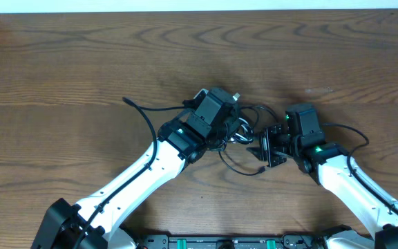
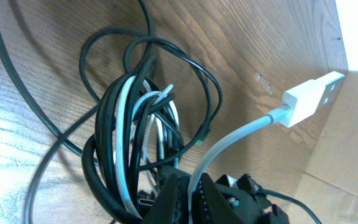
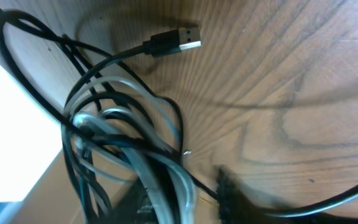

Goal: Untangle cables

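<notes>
Fingers on my left (image 2: 213,199) pinched the white cable (image 2: 247,128), its knot (image 1: 249,131) lying just beside my right fingers (image 1: 262,153), which were partly open, though whether they were moving I could not tell.

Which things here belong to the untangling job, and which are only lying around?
Belong to the job: black cables; white cable with its white plug; black plug.
Not part of it: wooden table; right arm's own wire.

White arms (image 1: 144,173), black wrists (image 1: 209,114), green lights (image 1: 318,149).
</notes>
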You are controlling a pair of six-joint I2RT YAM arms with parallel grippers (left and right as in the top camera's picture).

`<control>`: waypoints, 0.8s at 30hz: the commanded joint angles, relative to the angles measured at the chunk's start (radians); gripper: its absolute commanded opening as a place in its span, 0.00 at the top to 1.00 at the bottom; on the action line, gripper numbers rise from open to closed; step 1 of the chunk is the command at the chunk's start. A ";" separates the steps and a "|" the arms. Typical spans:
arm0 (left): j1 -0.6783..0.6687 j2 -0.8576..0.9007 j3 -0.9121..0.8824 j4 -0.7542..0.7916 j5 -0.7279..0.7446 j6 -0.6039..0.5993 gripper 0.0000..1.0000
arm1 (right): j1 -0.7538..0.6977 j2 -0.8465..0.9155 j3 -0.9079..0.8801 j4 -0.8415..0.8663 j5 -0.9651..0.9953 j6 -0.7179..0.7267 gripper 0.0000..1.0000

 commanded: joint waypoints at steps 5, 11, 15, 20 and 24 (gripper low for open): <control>0.001 -0.004 0.018 -0.023 -0.004 0.069 0.87 | 0.003 0.016 0.001 0.003 0.076 -0.142 0.99; 0.002 -0.004 0.018 -0.107 -0.051 0.427 0.00 | -0.021 0.007 0.001 0.001 0.075 -0.249 0.99; 0.002 -0.004 0.018 -0.260 -0.145 0.469 0.00 | -0.034 0.000 0.001 -0.014 0.069 -0.269 0.99; 0.002 -0.004 0.018 -0.372 -0.160 0.470 0.00 | -0.060 0.000 0.001 -0.017 0.040 -0.299 0.99; 0.006 -0.004 0.017 -0.352 0.006 0.180 0.00 | -0.077 0.000 0.001 -0.018 0.023 -0.372 0.99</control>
